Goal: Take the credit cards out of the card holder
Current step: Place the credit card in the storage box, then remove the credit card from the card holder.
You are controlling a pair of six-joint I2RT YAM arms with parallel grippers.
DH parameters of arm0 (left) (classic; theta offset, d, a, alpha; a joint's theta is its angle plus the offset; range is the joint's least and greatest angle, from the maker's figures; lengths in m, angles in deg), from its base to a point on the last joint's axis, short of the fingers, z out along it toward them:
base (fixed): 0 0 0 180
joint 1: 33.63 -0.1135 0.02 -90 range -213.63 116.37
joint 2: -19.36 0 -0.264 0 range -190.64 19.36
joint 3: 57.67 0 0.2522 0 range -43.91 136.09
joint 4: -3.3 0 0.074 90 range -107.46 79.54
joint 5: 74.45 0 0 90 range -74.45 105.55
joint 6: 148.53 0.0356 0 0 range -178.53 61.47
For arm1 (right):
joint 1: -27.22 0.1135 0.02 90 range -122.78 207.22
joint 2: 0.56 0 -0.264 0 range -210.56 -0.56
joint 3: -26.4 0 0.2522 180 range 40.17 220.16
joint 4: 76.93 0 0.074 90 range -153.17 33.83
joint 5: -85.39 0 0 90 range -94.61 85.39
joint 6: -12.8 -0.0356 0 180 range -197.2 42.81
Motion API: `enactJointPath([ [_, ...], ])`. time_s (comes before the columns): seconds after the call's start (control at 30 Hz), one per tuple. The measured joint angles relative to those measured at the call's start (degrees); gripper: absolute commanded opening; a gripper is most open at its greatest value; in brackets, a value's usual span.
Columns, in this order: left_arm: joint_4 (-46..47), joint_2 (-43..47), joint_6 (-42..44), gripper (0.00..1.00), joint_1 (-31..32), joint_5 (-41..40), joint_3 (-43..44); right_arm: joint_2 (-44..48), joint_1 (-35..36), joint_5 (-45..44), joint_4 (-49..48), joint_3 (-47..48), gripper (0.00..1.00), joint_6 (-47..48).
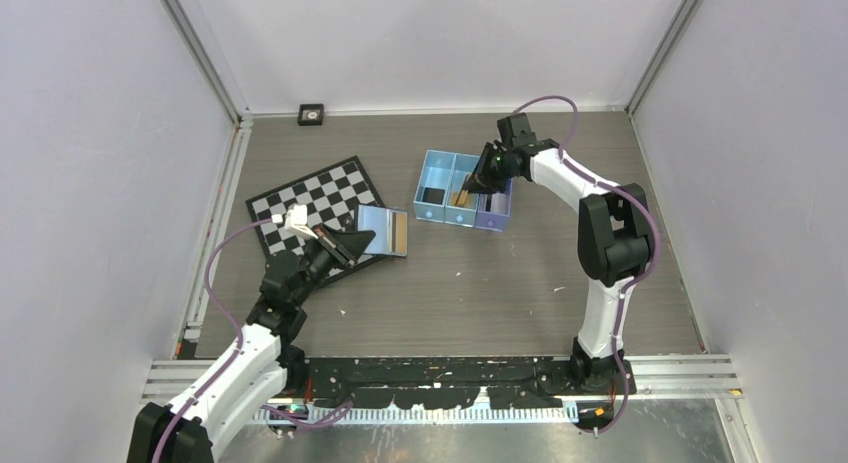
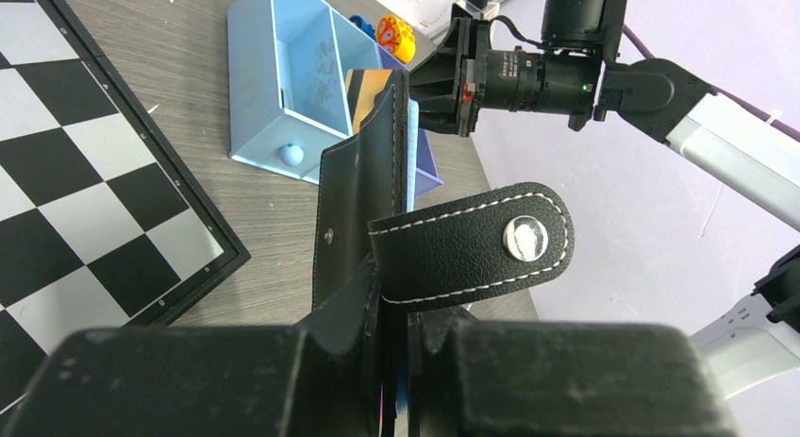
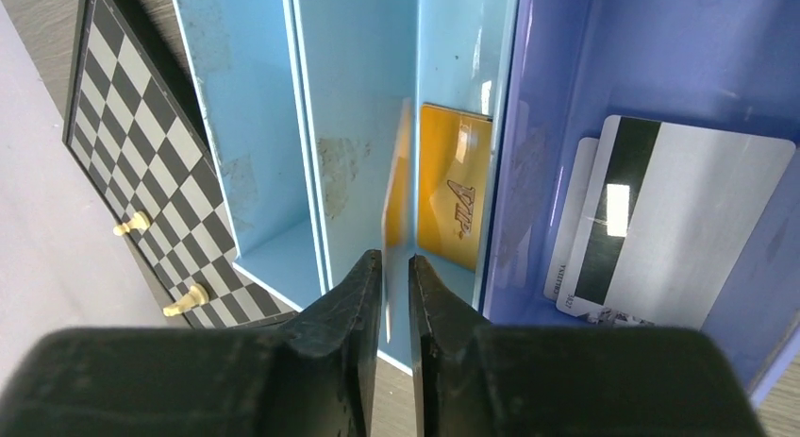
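My left gripper (image 1: pixel 350 245) is shut on the black card holder (image 1: pixel 383 230), which it holds open above the table; the pale bluish inner face shows, with a gold-orange strip (image 1: pixel 400 233) at its right edge. In the left wrist view the holder (image 2: pixel 363 201) stands between my jaws (image 2: pixel 401 314), its snap strap (image 2: pixel 472 243) hanging out. My right gripper (image 1: pixel 470 188) hovers over the tray's middle compartment. Its jaws (image 3: pixel 396 267) are slightly apart around a gold-orange card (image 3: pixel 397 173) seen edge-on. Another gold-orange card (image 3: pixel 456 187) leans in that compartment. Silvery-grey striped cards (image 3: pixel 660 220) lie in the purple compartment.
The light-blue three-compartment tray (image 1: pixel 430 173) stands at mid-table, also in the left wrist view (image 2: pixel 283 78). A chessboard (image 1: pixel 310 198) lies left of it, with two small pale pieces (image 3: pixel 189 300). A small black object (image 1: pixel 311 114) sits by the back wall.
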Motion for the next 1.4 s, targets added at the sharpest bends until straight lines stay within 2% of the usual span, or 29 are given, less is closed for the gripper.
enactJointPath([
  [0.1, 0.0, 0.0, 0.0, 0.00, 0.0, 0.0, 0.0, 0.4, 0.0, -0.7, 0.0, -0.4, 0.41, 0.2],
  [0.13, 0.0, 0.0, 0.0, 0.00, 0.0, 0.0, 0.0, 1.0, 0.0, -1.0, -0.2, -1.0, 0.49, 0.2],
  [0.27, 0.0, -0.3, -0.1, 0.00, 0.0, 0.0, 0.0, 8.2, 0.5, -2.7, -1.1, -6.8, 0.74, 0.3],
  [0.33, 0.0, -0.7, -0.1, 0.00, 0.0, 0.0, 0.0, 12.4, 1.4, -3.6, -2.6, -9.6, 0.80, 0.5],
  [0.5, 0.0, -0.9, -0.2, 0.00, 0.0, 0.0, 0.0, 20.4, 5.6, -7.9, -13.4, -18.4, 0.83, 1.4],
  [0.63, 0.0, -0.9, -0.2, 0.00, 0.0, 0.0, 0.0, 19.3, 9.5, -14.7, -18.4, -21.7, 0.85, 3.6],
  [0.73, 0.1, -1.0, -0.2, 0.00, 0.0, 0.0, 0.0, 18.6, 11.1, -16.1, -20.2, -22.8, 0.85, 4.7],
  [0.97, 2.0, -4.3, -1.6, 0.00, 0.0, 2.0, 0.0, 24.3, 11.4, -13.5, -25.3, -30.2, 0.87, 4.0],
  [1.27, 14.4, -12.4, -6.2, 0.00, 0.0, 8.6, 0.0, 44.1, 14.2, -7.8, -30.4, -40.9, 0.87, 1.5],
  [1.4, 21.0, -16.1, -8.3, 0.00, 0.0, 11.5, 0.0, 47.2, 14.2, -3.8, -33.5, -44.6, 0.87, 0.8],
])
